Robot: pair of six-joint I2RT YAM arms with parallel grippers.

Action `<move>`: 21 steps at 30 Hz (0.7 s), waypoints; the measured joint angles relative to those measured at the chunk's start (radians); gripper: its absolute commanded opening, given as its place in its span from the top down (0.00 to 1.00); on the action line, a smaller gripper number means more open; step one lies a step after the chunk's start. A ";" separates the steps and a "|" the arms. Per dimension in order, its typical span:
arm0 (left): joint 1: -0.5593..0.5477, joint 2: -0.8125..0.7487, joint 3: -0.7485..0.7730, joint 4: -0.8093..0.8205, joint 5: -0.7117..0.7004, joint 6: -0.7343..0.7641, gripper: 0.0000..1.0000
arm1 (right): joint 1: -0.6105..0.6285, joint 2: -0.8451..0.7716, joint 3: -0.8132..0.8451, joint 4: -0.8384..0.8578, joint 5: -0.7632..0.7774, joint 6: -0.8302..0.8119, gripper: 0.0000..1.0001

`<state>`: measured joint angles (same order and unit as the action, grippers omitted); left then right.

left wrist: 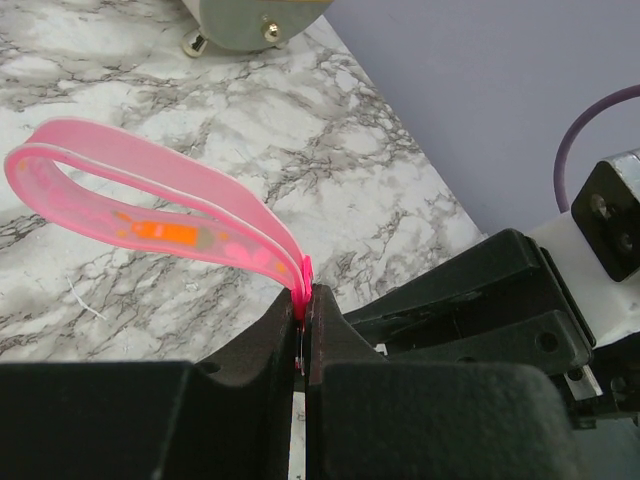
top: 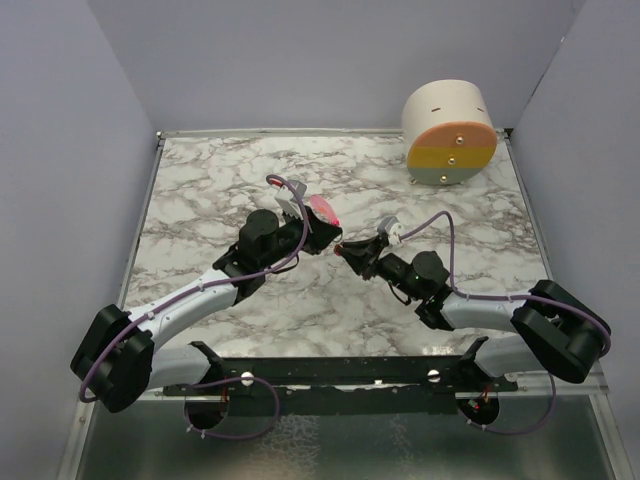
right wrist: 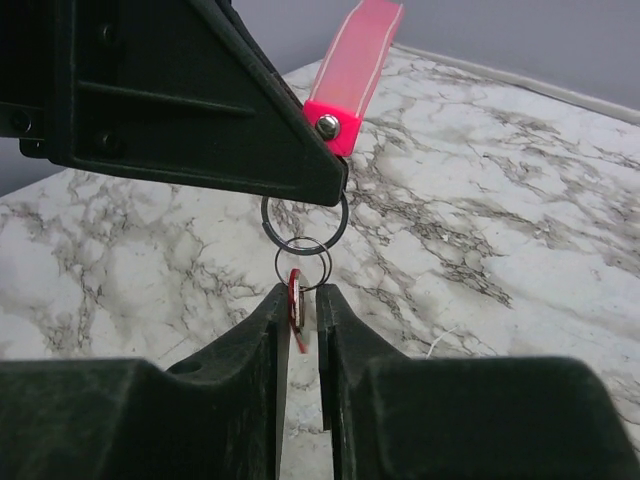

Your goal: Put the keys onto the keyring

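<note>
My left gripper (top: 322, 238) (left wrist: 305, 300) is shut on the end of the pink strap (left wrist: 150, 200) of the keyring and holds it above the marble table (top: 200, 200). In the right wrist view the strap (right wrist: 352, 70) ends at a rivet by the left fingers (right wrist: 200, 110). A dark metal ring (right wrist: 270, 232) hangs below it, and a thinner small ring (right wrist: 329, 262) is linked through that. The red-headed key (right wrist: 296, 300) hangs on the small ring, between the jaws of my right gripper (top: 348, 252) (right wrist: 303, 295). The key rests against the left finger, with a visible gap to the right finger.
A round white drum with an orange, yellow and grey face (top: 450, 135) stands at the back right and shows at the top of the left wrist view (left wrist: 240, 20). Grey walls close in the table on three sides. The two grippers meet tip to tip mid-table.
</note>
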<state>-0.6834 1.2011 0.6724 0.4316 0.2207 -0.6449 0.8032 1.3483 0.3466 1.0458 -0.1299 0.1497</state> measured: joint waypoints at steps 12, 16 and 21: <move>-0.005 0.000 0.000 0.000 0.000 0.000 1.00 | 0.000 -0.033 -0.002 -0.008 0.073 -0.041 0.90; -0.005 0.000 0.000 0.000 0.009 0.000 1.00 | 0.000 -0.058 -0.003 -0.010 0.101 -0.065 0.90; -0.006 0.000 0.000 0.000 0.030 0.000 1.00 | 0.000 -0.059 -0.002 -0.016 0.120 -0.105 0.90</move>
<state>-0.6891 1.2011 0.6724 0.4316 0.2508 -0.6453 0.8032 1.2892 0.3443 1.0294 -0.0101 0.0452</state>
